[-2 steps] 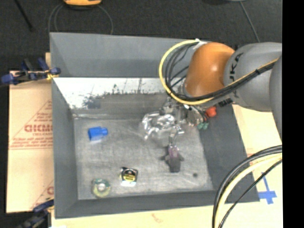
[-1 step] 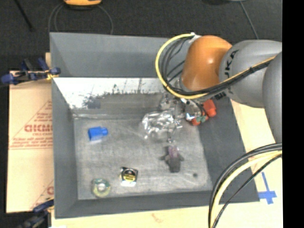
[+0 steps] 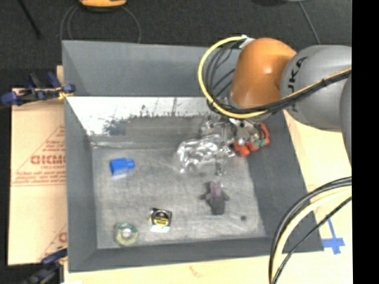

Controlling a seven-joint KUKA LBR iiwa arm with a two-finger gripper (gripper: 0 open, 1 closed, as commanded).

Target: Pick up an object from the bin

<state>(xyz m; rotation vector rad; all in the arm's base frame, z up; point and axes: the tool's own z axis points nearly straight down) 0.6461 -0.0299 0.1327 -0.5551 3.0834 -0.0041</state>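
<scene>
The grey metal bin point(image 3: 136, 70) is entered from the right by the arm point(image 3: 320, 87), whose orange cover point(image 3: 260, 70) and looped cables hang above the bin's right half. Because that bulk sits close to the far wall and right slope, a wall could be brushed if the descent is made off-line.

The pincer point(image 3: 222, 141) is seen low, at the right edge of a crumpled silvery, foil-like thing point(image 3: 198, 152) that lies right of the middle, towards the far wall. Whether the pincer is spread or pressed together cannot be told, nor can a hold on the silvery thing be confirmed. Being crumpled and probably light, that thing might be crushed, pushed aside, or caught only by a loose fold and dropped on lifting. A red piece point(image 3: 246, 145) just beside the pincer cannot be told as robot part or loose thing; if loose, it might be snagged.

A dark purple thing point(image 3: 217, 197) stands near, towards the front, and could be knocked by a sideways slip. The blue block point(image 3: 121, 167), the yellow-and-black roundish thing point(image 3: 160, 218) and the small pale disc point(image 3: 125, 234) lie well apart and are judged safe.
</scene>
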